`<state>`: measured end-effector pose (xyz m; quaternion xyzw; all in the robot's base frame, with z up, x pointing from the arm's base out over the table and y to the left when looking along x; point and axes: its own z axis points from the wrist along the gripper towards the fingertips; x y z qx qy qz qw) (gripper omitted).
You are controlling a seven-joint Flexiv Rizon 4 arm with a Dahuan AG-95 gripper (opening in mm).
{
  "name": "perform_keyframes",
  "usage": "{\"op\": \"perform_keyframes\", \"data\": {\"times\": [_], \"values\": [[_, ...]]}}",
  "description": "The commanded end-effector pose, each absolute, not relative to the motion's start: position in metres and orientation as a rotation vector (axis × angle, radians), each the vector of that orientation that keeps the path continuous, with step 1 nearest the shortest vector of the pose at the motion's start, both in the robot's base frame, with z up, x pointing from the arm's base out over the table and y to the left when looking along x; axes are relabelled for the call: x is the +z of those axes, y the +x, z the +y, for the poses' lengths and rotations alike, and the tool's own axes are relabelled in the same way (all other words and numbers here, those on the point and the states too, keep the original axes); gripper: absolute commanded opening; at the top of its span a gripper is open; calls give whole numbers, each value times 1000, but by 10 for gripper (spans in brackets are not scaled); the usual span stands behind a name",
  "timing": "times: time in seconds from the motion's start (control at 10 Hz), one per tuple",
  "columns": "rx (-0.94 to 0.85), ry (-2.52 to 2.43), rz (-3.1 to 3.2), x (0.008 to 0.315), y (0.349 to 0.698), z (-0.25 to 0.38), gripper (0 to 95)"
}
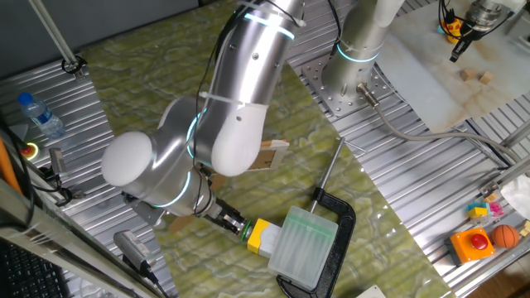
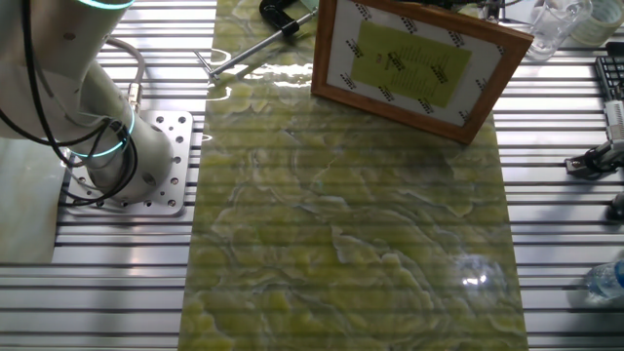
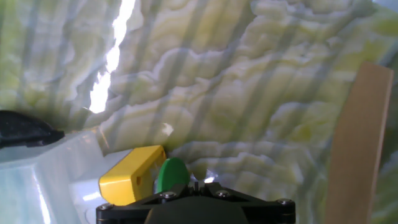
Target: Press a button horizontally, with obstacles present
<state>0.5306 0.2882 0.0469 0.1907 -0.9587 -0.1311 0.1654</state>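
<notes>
Lighting: bright, even. Glare streaks on green mat [image 3: 112,56]; hand view soft, wooden strut [image 3: 357,149] blurred.

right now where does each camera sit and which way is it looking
One fixed view: high, looking down on the arm, the gripper at the green button, the clamp.
The other fixed view: high on the opposite side, facing the picture frame; only the arm's base shows.
Hand view: on the hand, looking along the gripper at the button.
Shared: green mat.
</notes>
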Motion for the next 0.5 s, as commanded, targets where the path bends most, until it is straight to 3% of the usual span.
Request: {"op": "perform_keyframes", "data": {"times": [0.1, 0.5], "values": [[-352, 539, -2734, 46, 527, 293, 0], [-358, 539, -2743, 45, 527, 292, 0]]}}
